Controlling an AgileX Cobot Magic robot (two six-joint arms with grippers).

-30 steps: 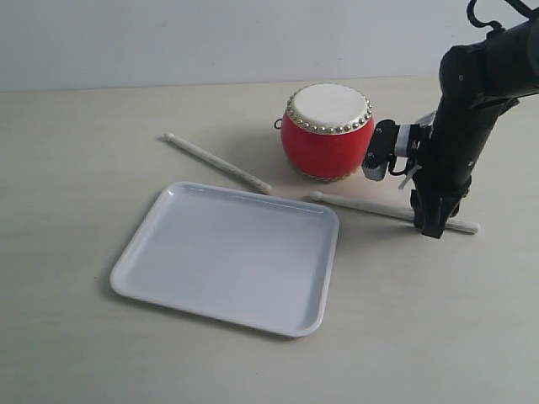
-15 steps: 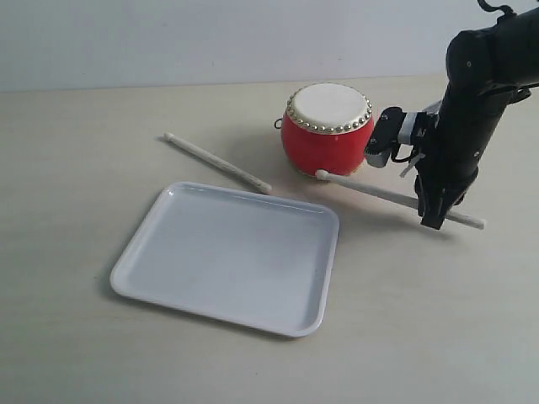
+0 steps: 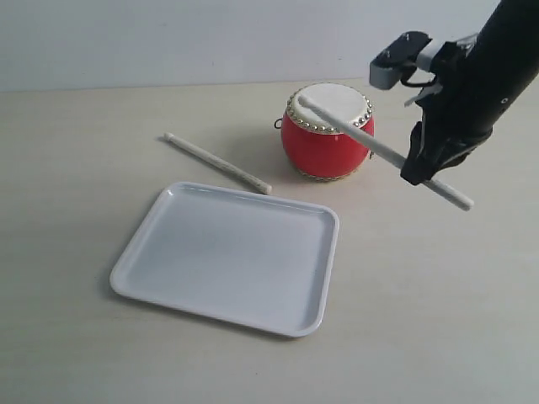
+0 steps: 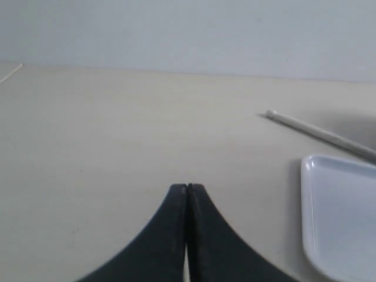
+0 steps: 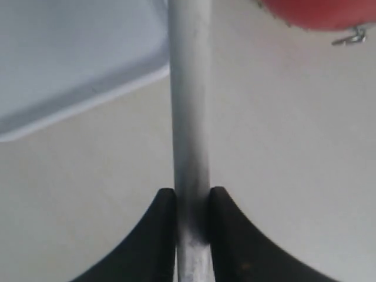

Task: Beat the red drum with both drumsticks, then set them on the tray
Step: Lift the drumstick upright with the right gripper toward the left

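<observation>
Red-bodied barrel drum (image 3: pixel 316 150) with a cream skin stands behind the flat white plastic tray (image 3: pixel 227 252) in my exterior view. My right pincer (image 3: pixel 419 167) clamps one pale wooden drumstick (image 3: pixel 370 141), raised, its tip over the skin. The second pale drumstick (image 3: pixel 217 162) lies on the beige table (image 3: pixel 76 168), left of the drum.

Left wrist view: my left pincer (image 4: pixel 187 189) is pressed closed, holding nothing, near the tray's corner.

Right wrist view: both fingers (image 5: pixel 161 235) pinch the raised drumstick.

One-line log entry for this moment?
right fingers: shut on drumstick, tip over red drum | left fingers: shut, empty | other drumstick: on table | tray: empty
</observation>
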